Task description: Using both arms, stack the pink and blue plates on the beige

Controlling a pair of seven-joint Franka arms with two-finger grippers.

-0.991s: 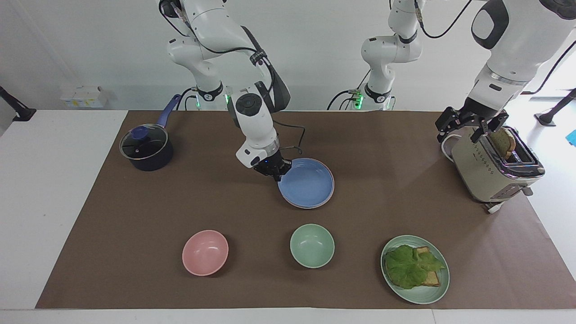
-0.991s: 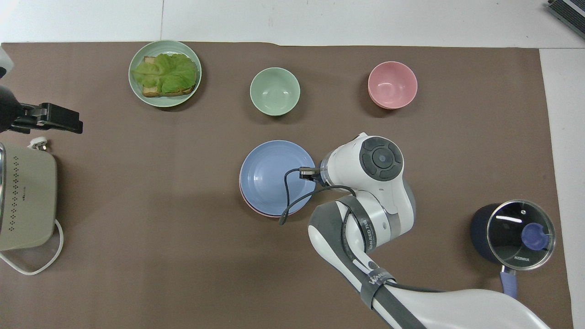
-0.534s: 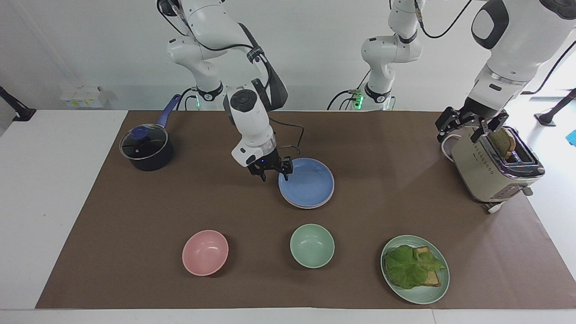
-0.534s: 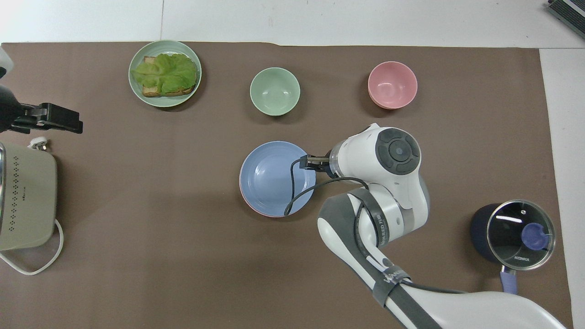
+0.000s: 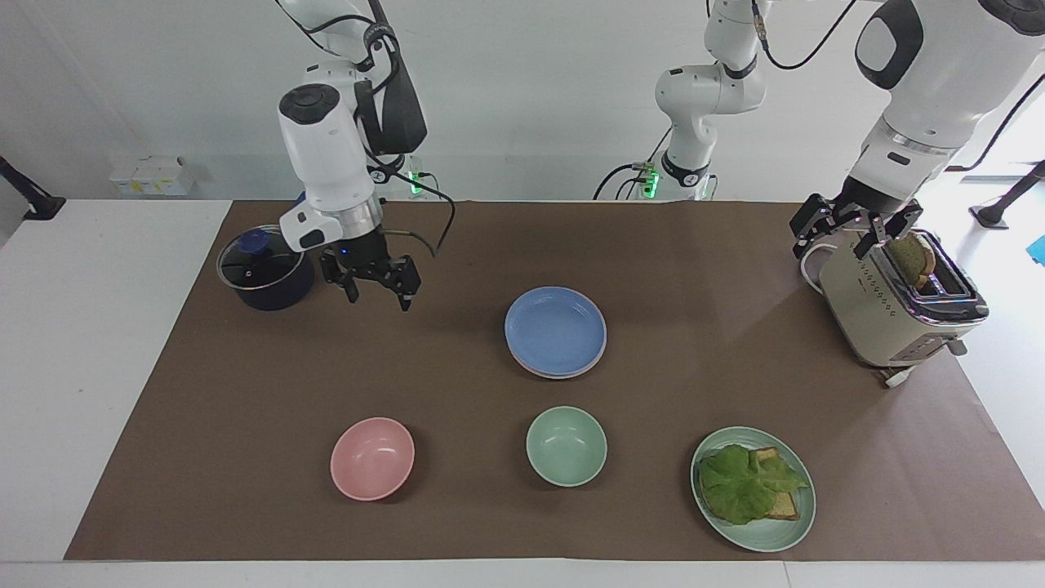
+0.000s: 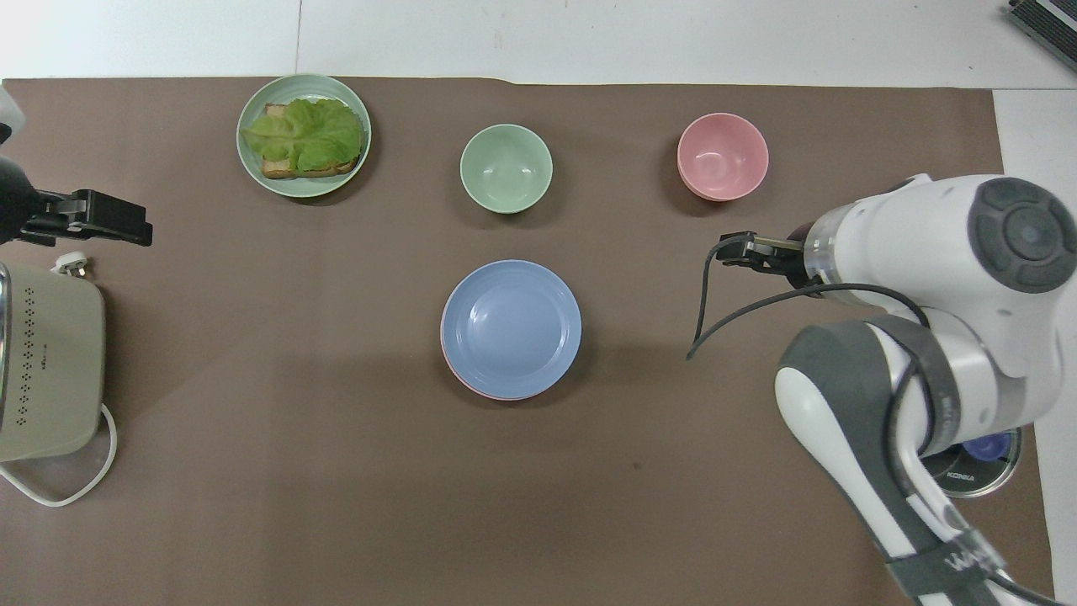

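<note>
I saw the round matte blue plastic plate (image 5: 556, 328) stacked, pink rim beneath; right gripper (image 5: 377, 287) and left gripper (image 5: 853, 229) gaped empty, well apart from it.

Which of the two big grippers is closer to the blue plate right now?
The right one. The right gripper hangs open beside the dark pot, toward its own end from the blue plate. The left gripper waits open over the toaster.

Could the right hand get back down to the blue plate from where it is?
Probably yes: the right hand hangs open near the pot, and only bare mat lies between it and the blue plate.
</note>
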